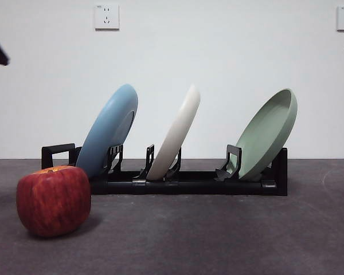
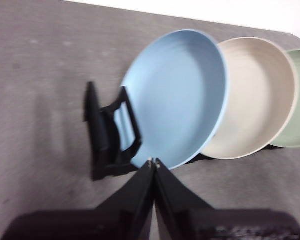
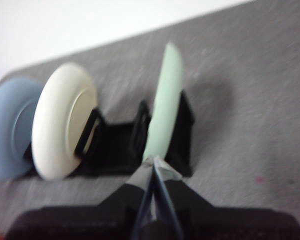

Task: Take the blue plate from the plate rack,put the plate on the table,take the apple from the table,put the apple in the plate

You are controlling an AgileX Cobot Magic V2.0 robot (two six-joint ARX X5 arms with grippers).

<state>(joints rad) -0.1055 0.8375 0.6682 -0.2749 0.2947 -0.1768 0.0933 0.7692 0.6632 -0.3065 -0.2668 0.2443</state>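
Observation:
The blue plate (image 1: 109,129) leans in the leftmost slot of the black plate rack (image 1: 183,182), beside a cream-white plate (image 1: 175,134) and a sage-green plate (image 1: 267,133). The red apple (image 1: 53,200) sits on the dark grey table (image 1: 218,235), in front of the rack's left end. My left gripper (image 2: 153,162) hovers shut short of the blue plate (image 2: 177,95), holding nothing. My right gripper (image 3: 153,161) is shut and empty short of the green plate. In the front view both arms show only as dark tips at the top corners.
A white wall with two sockets stands behind the rack. Open table surface lies in front of the rack and to the right of the apple.

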